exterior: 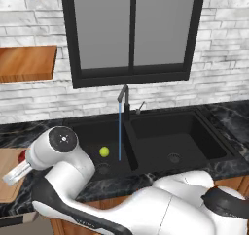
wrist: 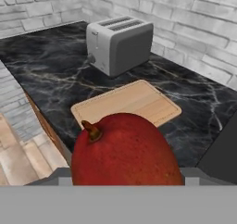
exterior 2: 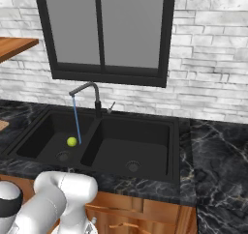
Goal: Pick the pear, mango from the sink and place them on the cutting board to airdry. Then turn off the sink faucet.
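From the left base view I've got the pear [exterior: 104, 151] sitting on the floor of the sink's [exterior: 204, 132] left basin, just beside the water stream pouring from the faucet [exterior: 125, 102]. My arm swings off to the left, over the board [exterior: 8, 168] on the tabletop [exterior: 228, 113], with a sliver of red at the wrist; the hand itself I can't make out there. Over on the right base view, same story: pear [exterior 2: 71, 141] in the left basin near the drain, water running beside it. Down the hand view, the mango [wrist: 125, 151] looms right up close, red with its stem showing, above the board [wrist: 127, 102], toaster [wrist: 119, 43] beyond. The hand is pinching the mango.
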